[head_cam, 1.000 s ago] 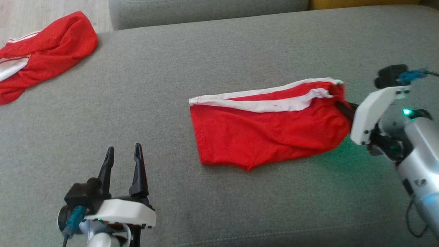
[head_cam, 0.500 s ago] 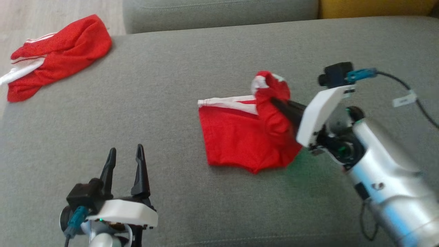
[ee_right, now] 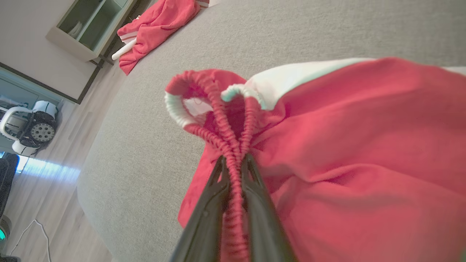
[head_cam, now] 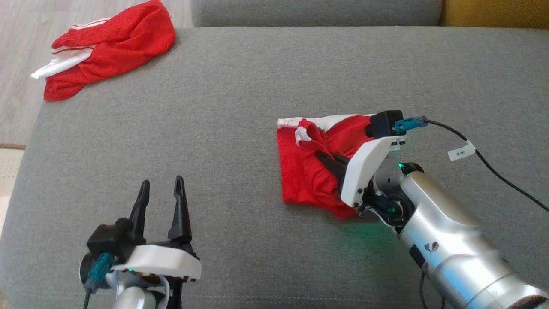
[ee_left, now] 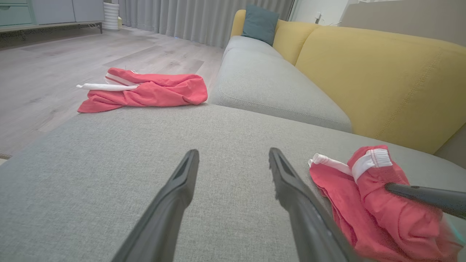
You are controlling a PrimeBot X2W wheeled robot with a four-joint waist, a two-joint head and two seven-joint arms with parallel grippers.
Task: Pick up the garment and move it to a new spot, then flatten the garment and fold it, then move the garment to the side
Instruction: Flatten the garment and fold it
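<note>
The garment (head_cam: 302, 184), red shorts with white side stripes, lies on the grey cushion (head_cam: 240, 94) right of centre. My right gripper (head_cam: 321, 155) is shut on its gathered elastic waistband and holds that end folded back over the rest of the cloth. In the right wrist view the fingers (ee_right: 218, 189) pinch the red waistband of the garment (ee_right: 346, 145) between them. At the lower left my left gripper (head_cam: 162, 183) stands open and apart from the cloth. From its own camera the left gripper (ee_left: 233, 153) holds nothing, with the garment (ee_left: 364, 207) to its right.
A second red garment (head_cam: 111, 43) lies bunched at the cushion's far left corner, beside the wooden floor (head_cam: 21, 51). The sofa's yellow backrest (ee_left: 371, 72) shows at the far right. The cushion's left edge drops to the floor.
My right gripper has swept left with the waistband end, doubling the stretched-out garment over itself. The head camera has shifted too. My left gripper has stayed open in place.
</note>
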